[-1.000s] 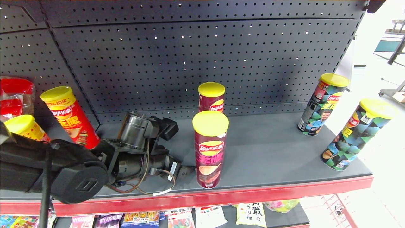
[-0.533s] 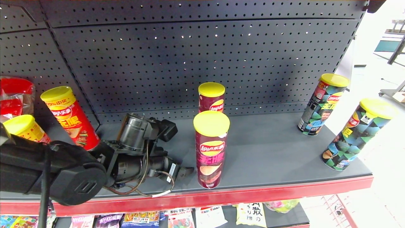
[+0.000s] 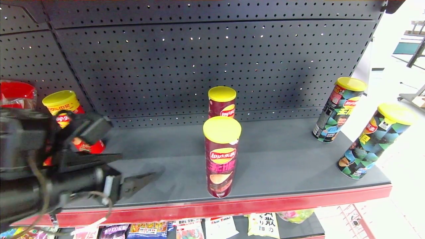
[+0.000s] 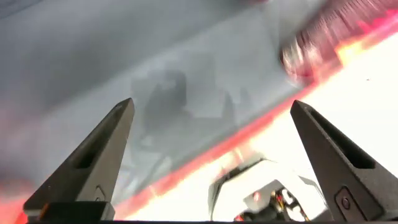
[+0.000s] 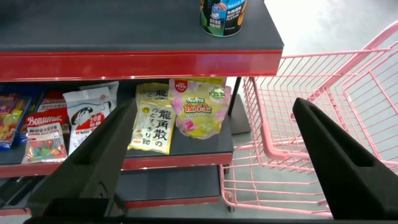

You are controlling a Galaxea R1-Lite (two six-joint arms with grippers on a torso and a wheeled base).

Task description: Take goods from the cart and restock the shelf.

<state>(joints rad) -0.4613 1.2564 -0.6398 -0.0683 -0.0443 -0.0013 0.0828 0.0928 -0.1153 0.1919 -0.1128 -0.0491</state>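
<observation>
Left gripper (image 4: 212, 104) spread wide and empty near maroon chip can (image 3: 220, 159) at shelf (image 3: 282, 159) edge — could topple off if clipped; right gripper (image 5: 214, 102) likewise wide, empty.

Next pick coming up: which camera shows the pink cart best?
Right wrist view: the pink cart shows its wire basket and rim clearly. The head view catches just a corner of its wire at bottom right; the left wrist view faces the blurred shelf instead.

shelf (image 3: 282, 159): matt, likely metal | backboard (image 3: 199, 66): perforated metal | can lid (image 3: 221, 129): smooth plastic | snack bag (image 5: 155, 127): glossy
</observation>
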